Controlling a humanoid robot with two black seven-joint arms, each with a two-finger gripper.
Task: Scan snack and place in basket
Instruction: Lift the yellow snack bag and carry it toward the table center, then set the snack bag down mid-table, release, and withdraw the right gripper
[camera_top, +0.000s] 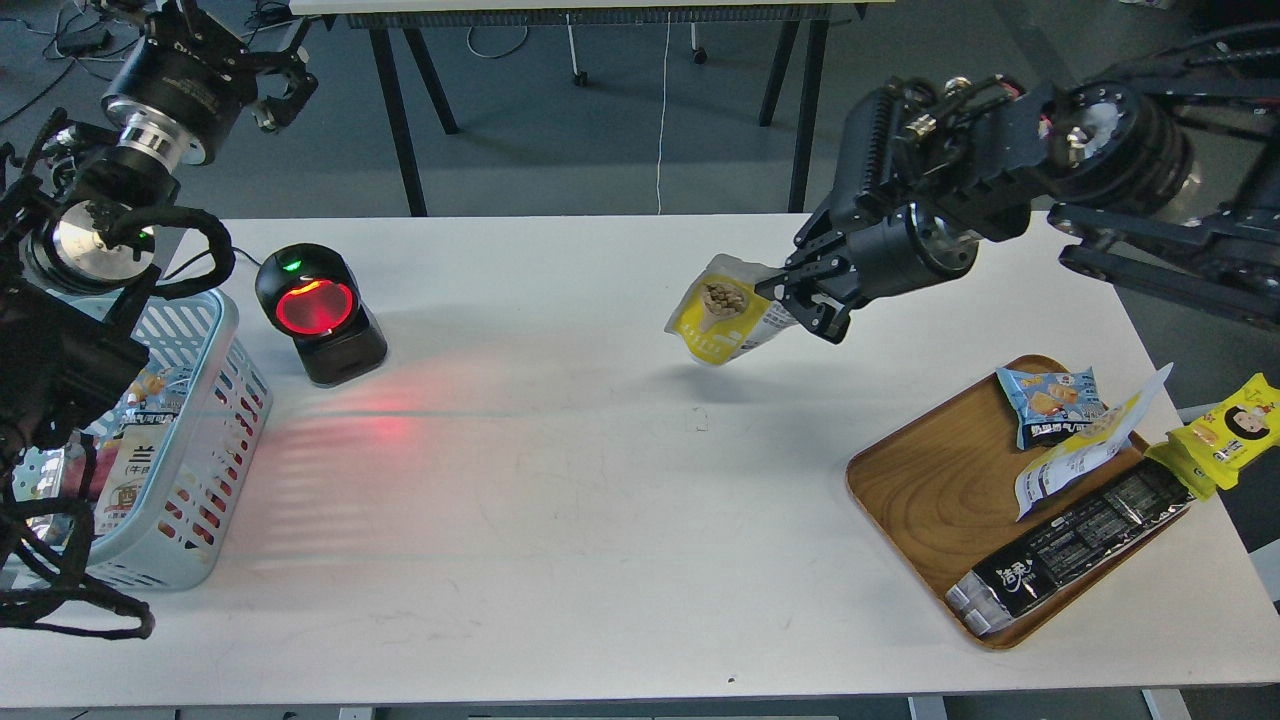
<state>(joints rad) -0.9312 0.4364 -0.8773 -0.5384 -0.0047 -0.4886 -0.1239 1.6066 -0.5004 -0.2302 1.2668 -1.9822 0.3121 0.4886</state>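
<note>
The snack (722, 320), a small yellow pouch picturing beige balls, hangs in the air above the middle of the white table, its front toward me. My right gripper (790, 300) is shut on its right edge and holds it well above the tabletop. The light blue-grey basket (205, 400) stands at the table's left edge with several packs inside. The black scanner (318, 312) with a glowing red window stands beside the basket and throws red light on the table. My left gripper (282, 85) is raised beyond the table's far left corner, open and empty.
A brown wooden tray (930, 500) at the right holds a light-blue packet (1050, 402), a white-yellow pouch (1085, 450) and a long black pack (1075, 540). A yellow bag (1230, 430) lies off the tray's right side. Table legs stand behind.
</note>
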